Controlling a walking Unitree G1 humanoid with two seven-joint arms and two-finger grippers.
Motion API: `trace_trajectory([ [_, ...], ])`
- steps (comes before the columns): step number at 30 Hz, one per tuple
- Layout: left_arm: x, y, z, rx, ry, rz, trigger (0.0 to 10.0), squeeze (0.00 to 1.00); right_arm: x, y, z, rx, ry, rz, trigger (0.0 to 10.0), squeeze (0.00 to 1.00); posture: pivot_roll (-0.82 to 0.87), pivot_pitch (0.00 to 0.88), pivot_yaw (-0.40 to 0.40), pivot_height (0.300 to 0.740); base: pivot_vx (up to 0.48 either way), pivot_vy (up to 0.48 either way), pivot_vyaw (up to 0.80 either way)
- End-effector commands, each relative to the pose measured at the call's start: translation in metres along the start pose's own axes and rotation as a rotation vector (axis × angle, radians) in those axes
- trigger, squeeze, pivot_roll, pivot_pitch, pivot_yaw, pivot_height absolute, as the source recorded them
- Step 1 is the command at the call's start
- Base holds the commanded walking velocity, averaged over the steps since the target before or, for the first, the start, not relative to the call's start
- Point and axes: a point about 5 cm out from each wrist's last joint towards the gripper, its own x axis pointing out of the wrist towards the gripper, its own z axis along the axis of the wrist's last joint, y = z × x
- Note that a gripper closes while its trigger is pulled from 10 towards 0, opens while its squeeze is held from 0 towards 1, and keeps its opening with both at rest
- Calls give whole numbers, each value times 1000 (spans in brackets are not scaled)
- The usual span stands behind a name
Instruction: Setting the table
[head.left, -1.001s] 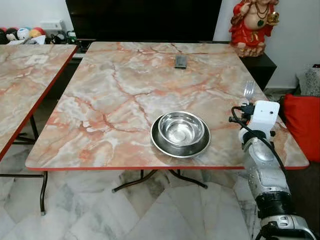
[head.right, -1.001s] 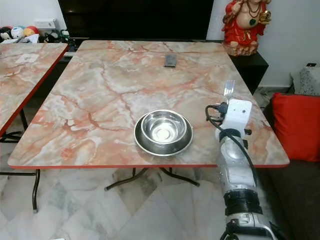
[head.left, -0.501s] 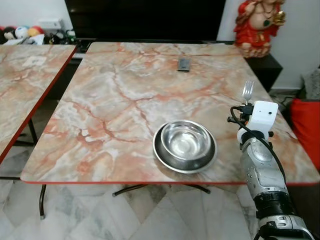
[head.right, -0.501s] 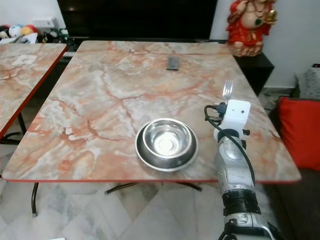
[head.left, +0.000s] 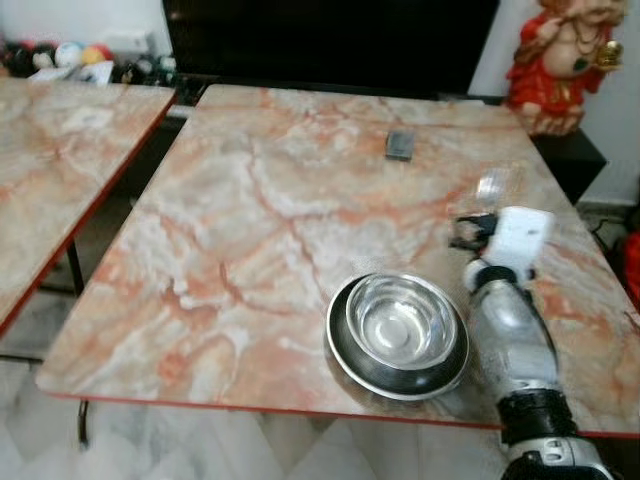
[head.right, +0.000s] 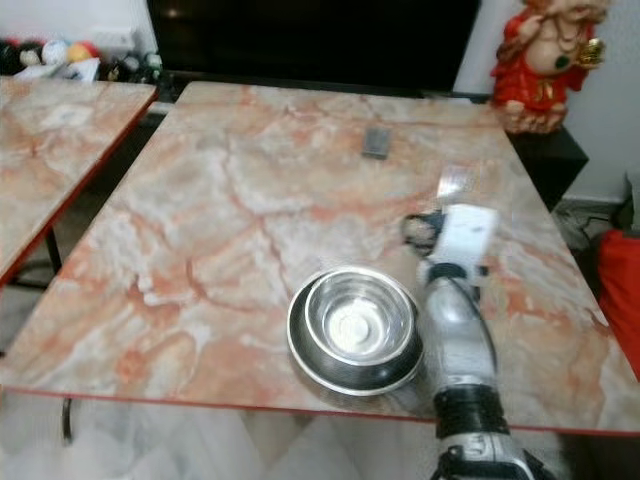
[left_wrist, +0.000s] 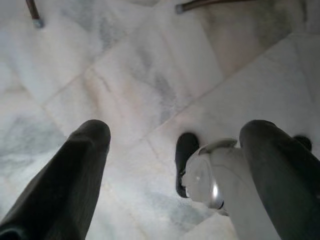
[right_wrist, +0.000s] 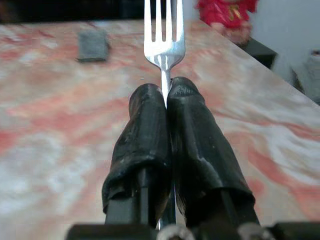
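I am holding a fork (right_wrist: 164, 37) pinched by its neck between my right gripper (right_wrist: 167, 100)'s fingers, tines pointing away from me, out over the marble bench (head.left: 250, 200) just to the right of the steel bowl (head.left: 403, 320) that is sitting in its plate (head.left: 345, 362) near the front edge. The grip is thin: only the narrow neck is between the pads, so I am judging the fork could pivot or slip if I lower it at an angle, and it could clatter against the plate rim if I set it too close. The head views are blurring, so placing by them alone is risky. The right wrist view is showing the clamped fingers and the tines clearly, with a dark flat thing (right_wrist: 93, 45) far up the bench; the head views are giving the bowl and the fork's place beside it. My left gripper (left_wrist: 170, 150) is hanging idle over the marble floor (left_wrist: 125, 75), fingers spread wide, holding nothing.
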Motion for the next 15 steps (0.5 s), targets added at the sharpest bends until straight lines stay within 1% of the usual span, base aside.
trace_trajectory([
  [1, -2, -2, -7, -13, 29, -5, 10000, 0, -2, -9, 4, -29, 12, -29, 10000, 0, 11, 142, -12, 740, 0, 0, 0],
  [2, -2, -2, -7, -12, 29, -6, 10000, 0, -6, -14, -1, -60, 54, -51, 10000, 0, 11, 142, -12, 740, 0, 0, 0],
  [3, -2, -2, -7, -12, 29, -6, 10000, 0, -6, -14, -1, -60, 54, -51, 10000, 0, 11, 142, -12, 740, 0, 0, 0],
  [4, -2, -2, -7, -12, 30, -6, 10000, 0, -10, -21, -5, -76, 87, -67, 10000, 0, 8, 144, -12, 740, 0, 0, 0],
  [6, -2, -2, -7, -12, 29, -7, 10000, 0, -12, -22, -6, -78, 95, -70, 10000, 0, 6, 145, -12, 740, 0, 0, 0],
  [7, -2, -2, -7, -11, 30, -8, 10000, 0, -17, -25, -7, -73, 116, -67, 10000, 0, -1, 147, -12, 740, 0, 0, 0],
  [15, -1, -2, -6, -7, 30, -10, 10000, 0, -37, -21, -7, -37, 228, -2, 10000, 0, -11, 153, -16, 740, 0, 0, 0],
])
